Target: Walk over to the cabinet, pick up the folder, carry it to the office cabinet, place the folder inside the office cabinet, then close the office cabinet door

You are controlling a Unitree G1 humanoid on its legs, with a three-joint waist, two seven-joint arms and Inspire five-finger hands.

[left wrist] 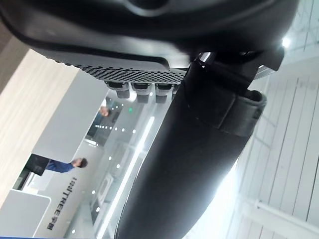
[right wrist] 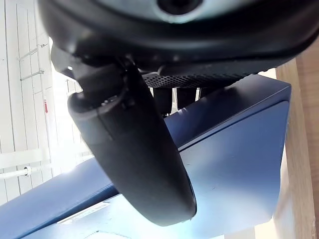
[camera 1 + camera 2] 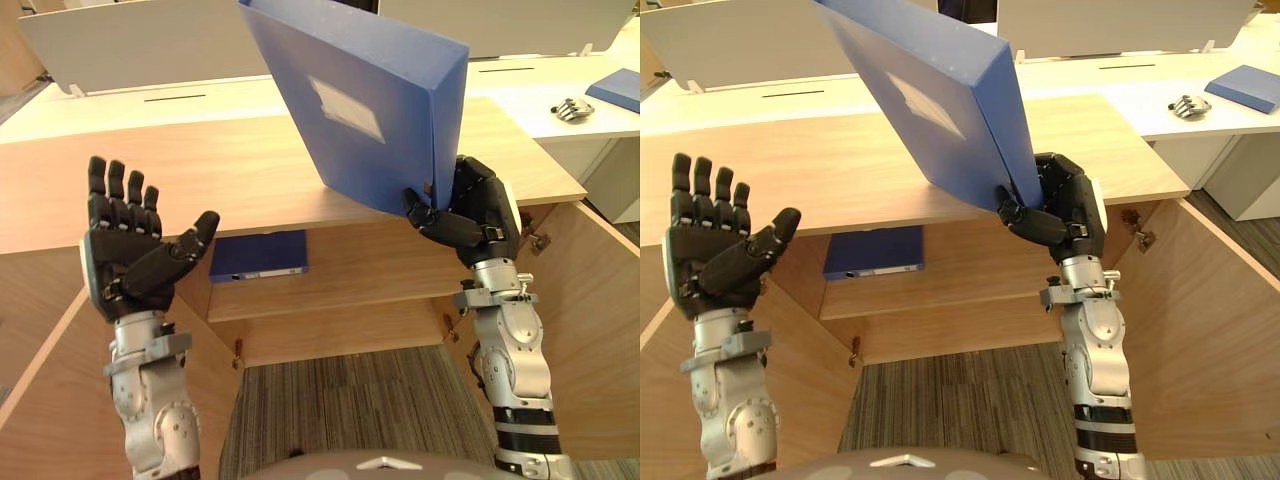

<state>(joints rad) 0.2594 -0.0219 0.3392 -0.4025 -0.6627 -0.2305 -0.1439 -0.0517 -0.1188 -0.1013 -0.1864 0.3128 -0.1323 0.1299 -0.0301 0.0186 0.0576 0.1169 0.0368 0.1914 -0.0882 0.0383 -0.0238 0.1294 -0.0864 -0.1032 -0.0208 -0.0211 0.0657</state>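
Note:
A thick blue folder (image 3: 360, 100) with a pale label is raised above the wooden cabinet top (image 3: 230, 170), tilted with its lower corner down. My right hand (image 3: 470, 215) is shut on that lower corner, thumb in front and fingers behind; the same folder (image 2: 239, 164) shows past the thumb in the right wrist view. My left hand (image 3: 125, 245) is held up at the left, palm up, fingers straight, holding nothing. Below the top, the cabinet stands with both doors swung out, and a second blue folder (image 3: 258, 255) lies flat on its inner shelf (image 3: 330, 285).
The open cabinet doors (image 3: 590, 300) flank my arms on both sides. Behind the cabinet run white desks (image 3: 520, 85) with upright dividers; a third blue folder (image 3: 615, 90) and a small metal object (image 3: 572, 110) lie at the far right. Striped carpet (image 3: 350, 410) covers the floor.

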